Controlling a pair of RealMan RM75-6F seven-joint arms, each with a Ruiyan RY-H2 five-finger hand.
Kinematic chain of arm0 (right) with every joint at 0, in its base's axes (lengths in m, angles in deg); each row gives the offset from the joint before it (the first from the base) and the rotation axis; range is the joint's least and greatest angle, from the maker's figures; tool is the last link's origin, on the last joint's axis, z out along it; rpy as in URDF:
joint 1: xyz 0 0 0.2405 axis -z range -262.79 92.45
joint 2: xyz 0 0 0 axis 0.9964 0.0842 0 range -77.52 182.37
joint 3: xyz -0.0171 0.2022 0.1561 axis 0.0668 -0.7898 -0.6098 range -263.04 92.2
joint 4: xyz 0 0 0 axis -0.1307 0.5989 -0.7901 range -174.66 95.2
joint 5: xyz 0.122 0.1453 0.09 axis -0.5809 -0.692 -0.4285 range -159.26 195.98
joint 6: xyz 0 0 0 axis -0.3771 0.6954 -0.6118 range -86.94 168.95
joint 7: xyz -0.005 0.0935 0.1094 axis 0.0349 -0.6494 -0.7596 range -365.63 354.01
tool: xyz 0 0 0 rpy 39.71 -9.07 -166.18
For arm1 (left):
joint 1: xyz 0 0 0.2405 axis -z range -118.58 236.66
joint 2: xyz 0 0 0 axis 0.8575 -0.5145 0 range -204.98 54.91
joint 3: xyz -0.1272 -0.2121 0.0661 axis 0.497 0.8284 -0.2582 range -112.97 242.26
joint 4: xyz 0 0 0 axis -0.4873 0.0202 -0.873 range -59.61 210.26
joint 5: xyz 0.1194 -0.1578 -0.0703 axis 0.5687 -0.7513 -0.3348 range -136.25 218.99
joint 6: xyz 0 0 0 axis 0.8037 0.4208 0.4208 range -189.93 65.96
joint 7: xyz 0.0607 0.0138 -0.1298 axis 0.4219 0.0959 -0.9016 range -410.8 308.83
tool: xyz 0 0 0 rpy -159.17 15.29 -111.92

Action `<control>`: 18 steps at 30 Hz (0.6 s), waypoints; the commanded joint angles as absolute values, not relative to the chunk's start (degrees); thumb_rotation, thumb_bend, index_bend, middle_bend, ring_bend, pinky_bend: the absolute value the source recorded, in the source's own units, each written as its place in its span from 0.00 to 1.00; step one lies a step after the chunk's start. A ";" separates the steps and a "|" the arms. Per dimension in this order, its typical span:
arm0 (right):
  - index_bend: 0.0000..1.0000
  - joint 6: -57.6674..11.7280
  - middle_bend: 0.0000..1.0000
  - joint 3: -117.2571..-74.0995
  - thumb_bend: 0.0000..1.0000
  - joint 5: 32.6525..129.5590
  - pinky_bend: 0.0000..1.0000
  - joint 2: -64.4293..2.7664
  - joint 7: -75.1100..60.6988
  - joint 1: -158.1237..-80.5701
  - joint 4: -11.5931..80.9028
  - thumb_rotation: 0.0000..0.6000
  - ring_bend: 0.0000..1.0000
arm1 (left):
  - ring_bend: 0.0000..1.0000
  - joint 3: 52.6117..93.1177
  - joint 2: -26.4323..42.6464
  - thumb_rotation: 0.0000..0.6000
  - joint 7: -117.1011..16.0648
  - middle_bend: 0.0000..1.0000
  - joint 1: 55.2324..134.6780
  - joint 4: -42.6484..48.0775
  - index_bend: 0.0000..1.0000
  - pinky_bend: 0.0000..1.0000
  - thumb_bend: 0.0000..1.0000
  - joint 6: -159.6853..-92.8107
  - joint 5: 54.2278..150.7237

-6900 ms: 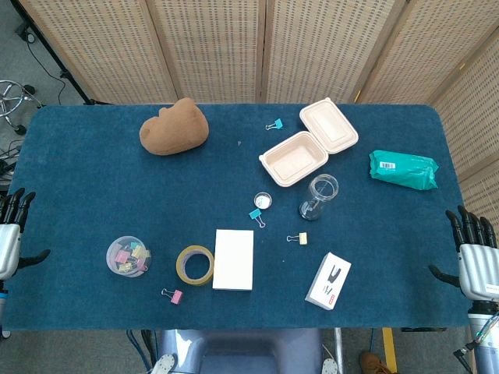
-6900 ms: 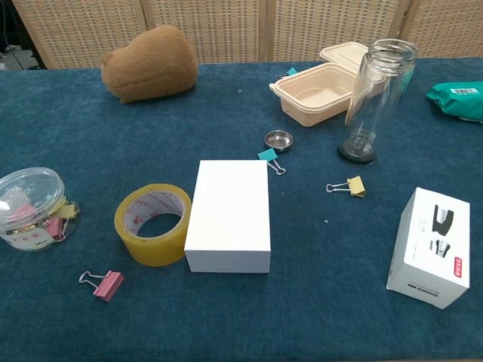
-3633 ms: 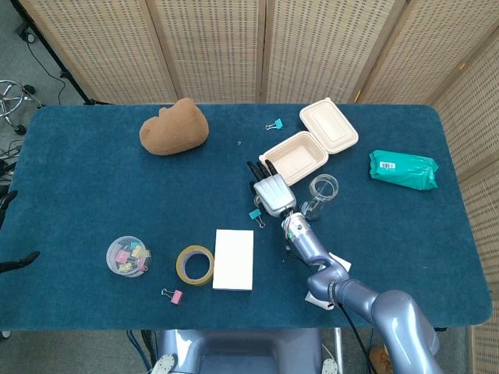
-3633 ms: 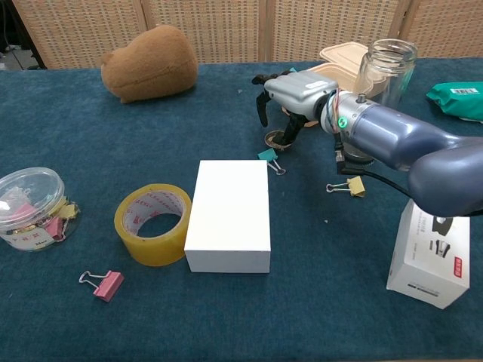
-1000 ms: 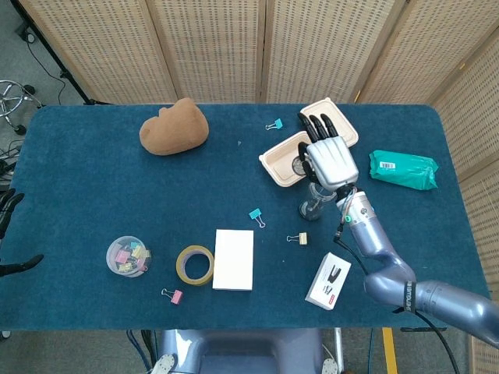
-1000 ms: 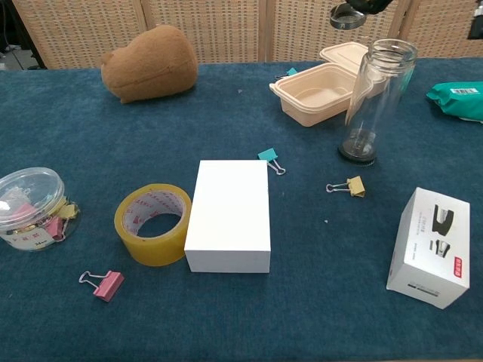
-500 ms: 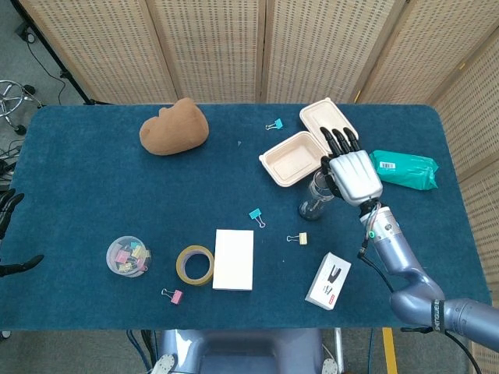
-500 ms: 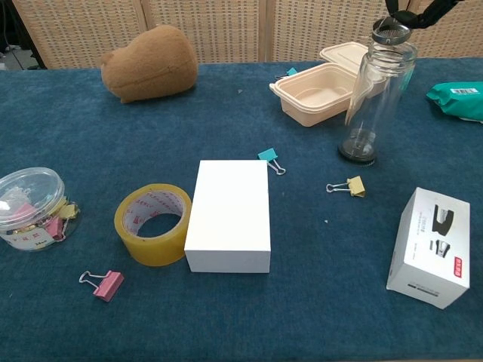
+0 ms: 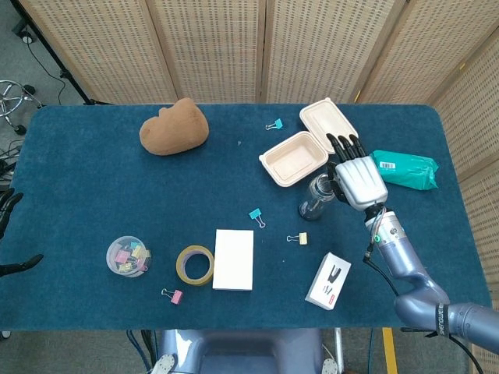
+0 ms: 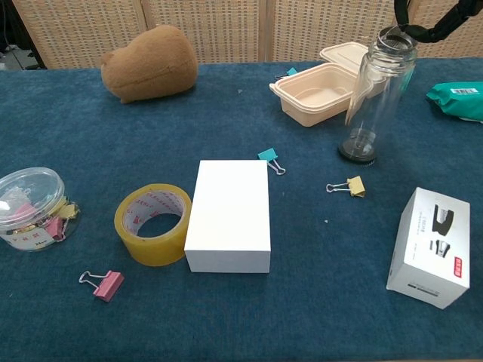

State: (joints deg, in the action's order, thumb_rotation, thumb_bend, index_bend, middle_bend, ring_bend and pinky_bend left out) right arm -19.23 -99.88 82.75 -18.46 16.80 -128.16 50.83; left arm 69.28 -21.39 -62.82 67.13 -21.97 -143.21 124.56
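At the right side of the tabletop (image 9: 93,195), just in front of the open takeaway box (image 9: 295,160), stands the tall glass bottle (image 10: 373,98), upright and uncapped on its dark base. My right hand (image 9: 359,181) hangs over its mouth, palm down. In the chest view the dark fingers (image 10: 423,32) come in from above and pinch the small metal lid (image 10: 395,35), which sits level at the bottle's rim – whether it rests on the glass or hovers a hair above it, I cannot tell.

I judge the lid to be light, stiff and slick: thin metal with a shallow edge, so the only real purchase is across its rim, thumb against a finger. The bottle is another matter – narrow, tall, clear glass, hard and smooth, likely to tip if nudged near the top. Its middle would give the steadier hold.

My left hand (image 9: 8,209) barely shows at the far left edge, fingers and thumb spread with nothing in them, well apart from everything. A green pouch (image 9: 405,169) lies just beside the right hand, and a yellow binder clip (image 10: 353,185) lies near the bottle's base.
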 commanded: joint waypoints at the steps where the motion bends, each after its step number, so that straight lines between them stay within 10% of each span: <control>1: 0.60 -19.02 0.00 -99.95 0.63 82.45 0.00 -18.60 16.71 -128.28 50.68 1.00 0.00 | 0.00 69.26 -21.40 1.00 -62.80 0.00 67.14 -21.96 0.00 0.00 0.00 -143.22 124.60; 18: 0.61 -17.87 0.00 -99.03 0.63 81.30 0.00 -20.11 18.08 -128.93 49.37 1.00 0.00 | 0.00 69.28 -21.55 1.00 -63.33 0.00 67.04 -21.91 0.00 0.00 0.00 -143.44 124.65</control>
State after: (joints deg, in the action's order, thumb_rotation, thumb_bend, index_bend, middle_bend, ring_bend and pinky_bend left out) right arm -17.94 -99.05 81.39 -20.03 18.04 -128.89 49.45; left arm 69.29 -21.55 -63.34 67.04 -21.91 -143.44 124.66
